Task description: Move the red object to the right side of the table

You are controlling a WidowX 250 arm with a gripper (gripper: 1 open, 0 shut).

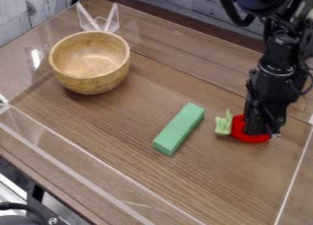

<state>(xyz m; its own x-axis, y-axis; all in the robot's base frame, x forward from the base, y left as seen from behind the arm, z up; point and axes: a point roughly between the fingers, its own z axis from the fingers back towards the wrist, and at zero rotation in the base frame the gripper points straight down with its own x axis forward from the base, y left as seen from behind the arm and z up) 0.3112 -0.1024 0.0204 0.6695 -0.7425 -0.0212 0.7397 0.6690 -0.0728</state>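
The red object (251,134), a small round red toy with a light green leafy bit (224,124) on its left, rests on the table (110,114) at the right side, near the right clear wall. My black gripper (261,125) comes straight down onto it from above and hides most of its top. The fingers look shut on the red object; only its lower rim and the leaf show.
A green rectangular block (180,128) lies diagonally just left of the red object. A wooden bowl (90,61) stands at the back left. Low clear plastic walls (291,187) edge the tabletop, close on the gripper's right.
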